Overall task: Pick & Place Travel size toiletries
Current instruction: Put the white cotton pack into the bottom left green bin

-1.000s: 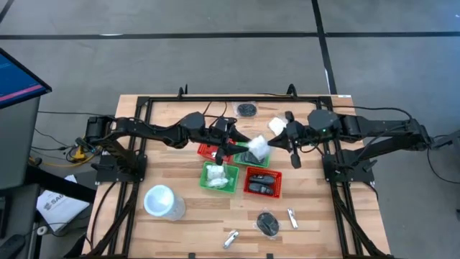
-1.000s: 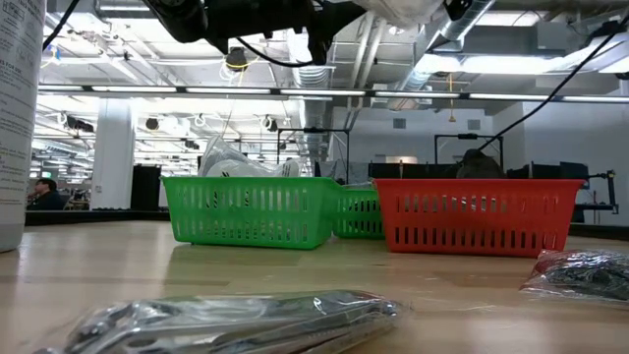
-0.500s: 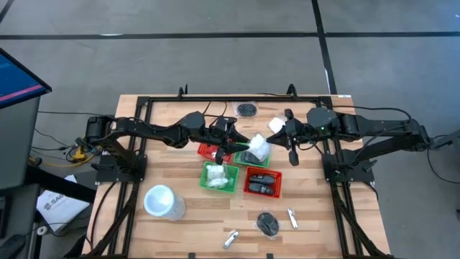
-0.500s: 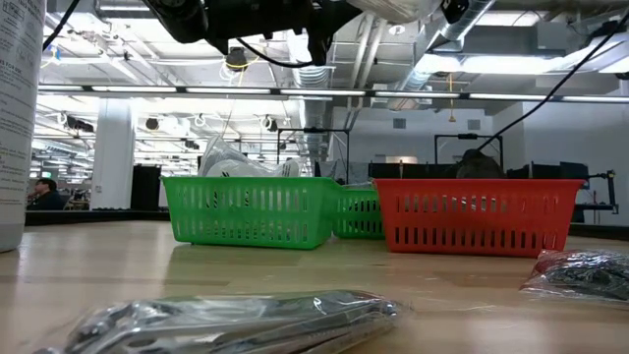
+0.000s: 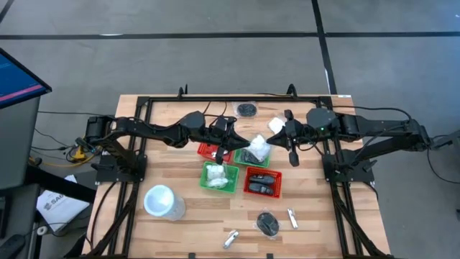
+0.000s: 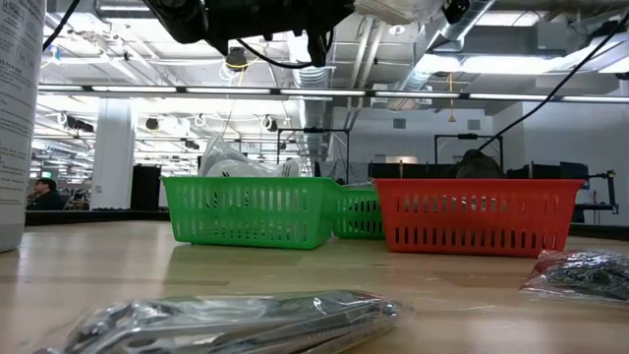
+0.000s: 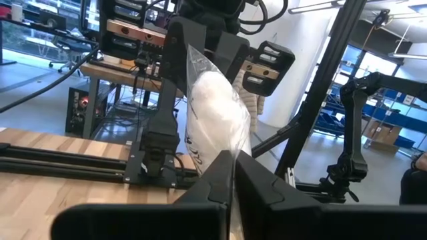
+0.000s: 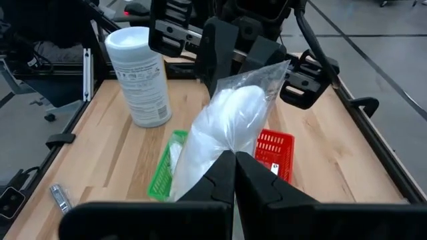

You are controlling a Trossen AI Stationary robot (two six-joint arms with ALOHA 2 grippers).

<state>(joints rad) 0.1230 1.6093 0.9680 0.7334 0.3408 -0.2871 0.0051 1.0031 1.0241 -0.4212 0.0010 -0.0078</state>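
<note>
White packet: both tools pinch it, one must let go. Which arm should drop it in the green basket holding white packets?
Left, probably: left tool and right tool both grip the white packet, but that green basket lies on the left arm's side.

white packet [image 8: 230,127] between both grippers

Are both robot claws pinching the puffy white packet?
Touching: each wrist view shows that arm's shut fingers, left gripper and right gripper, clamped on the white crinkly packet.
</note>
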